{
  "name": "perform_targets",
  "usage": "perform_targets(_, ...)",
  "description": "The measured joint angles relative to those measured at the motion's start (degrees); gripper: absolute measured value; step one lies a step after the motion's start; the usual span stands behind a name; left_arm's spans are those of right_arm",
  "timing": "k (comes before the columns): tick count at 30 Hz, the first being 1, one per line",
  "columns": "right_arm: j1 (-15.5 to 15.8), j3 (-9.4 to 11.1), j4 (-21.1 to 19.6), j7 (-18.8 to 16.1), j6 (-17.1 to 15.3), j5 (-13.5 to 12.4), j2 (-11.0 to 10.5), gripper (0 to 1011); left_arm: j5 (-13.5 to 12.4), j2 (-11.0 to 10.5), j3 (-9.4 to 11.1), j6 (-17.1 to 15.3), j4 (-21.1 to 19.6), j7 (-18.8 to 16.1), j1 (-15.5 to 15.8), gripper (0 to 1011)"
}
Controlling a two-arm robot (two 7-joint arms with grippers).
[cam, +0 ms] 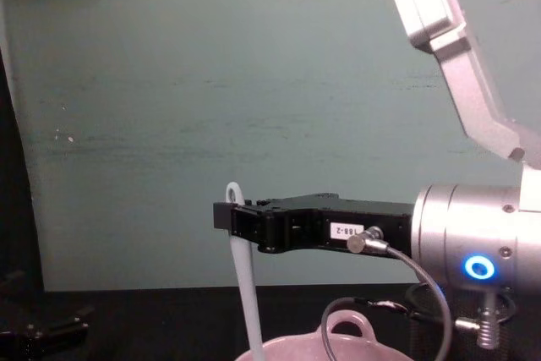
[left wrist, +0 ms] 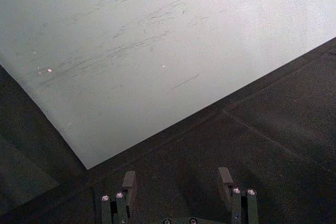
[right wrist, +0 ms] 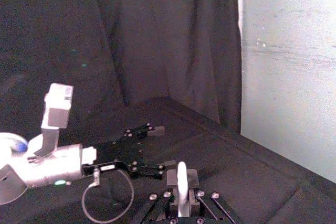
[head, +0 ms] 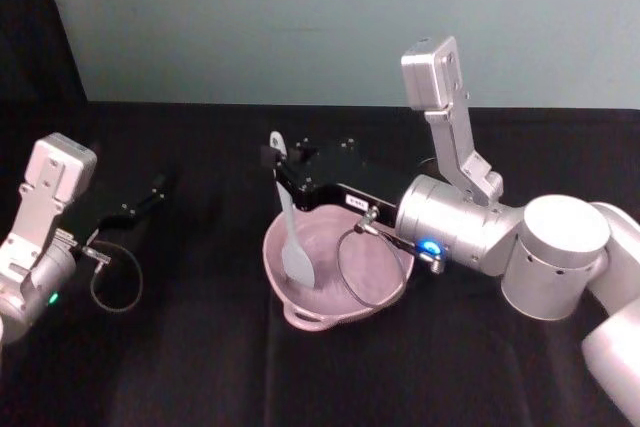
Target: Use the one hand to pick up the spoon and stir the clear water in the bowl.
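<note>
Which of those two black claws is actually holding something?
The right gripper: it is shut on the white spoon, whose head dips into the pink bowl. The left gripper is open and empty, off to the side.

Black-draped table point(head: 200, 367), pink bowl point(head: 272, 269) on it

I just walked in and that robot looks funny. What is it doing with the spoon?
The robot's right gripper is shut on a white spoon near the top of its handle. It holds the spoon upright with the flat end down inside the pink bowl, as if for stirring. The left gripper is open and holds nothing, parked off to the left over the black table.
</note>
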State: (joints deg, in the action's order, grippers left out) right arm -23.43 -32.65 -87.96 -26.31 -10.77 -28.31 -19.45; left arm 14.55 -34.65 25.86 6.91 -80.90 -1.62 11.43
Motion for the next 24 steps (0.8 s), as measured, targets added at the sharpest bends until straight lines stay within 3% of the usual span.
perform_targets(6,-1.70,0.62,4.09,-0.17,1.26,-0.66,1.32,110,0.00,0.00,0.00,0.00,0.00,0.00,0.00,1011)
perform_targets(12,-2.50,3.46,8.29,0.66,2.34,-2.55,1.75,110,0.00,0.00,0.00,0.00,0.00,0.00,0.00,1011)
perform_targets(24,-0.40,6.98,6.15,3.42,2.49,-3.21,-0.68,110,0.00,0.00,0.00,0.00,0.00,0.00,0.00,1011)
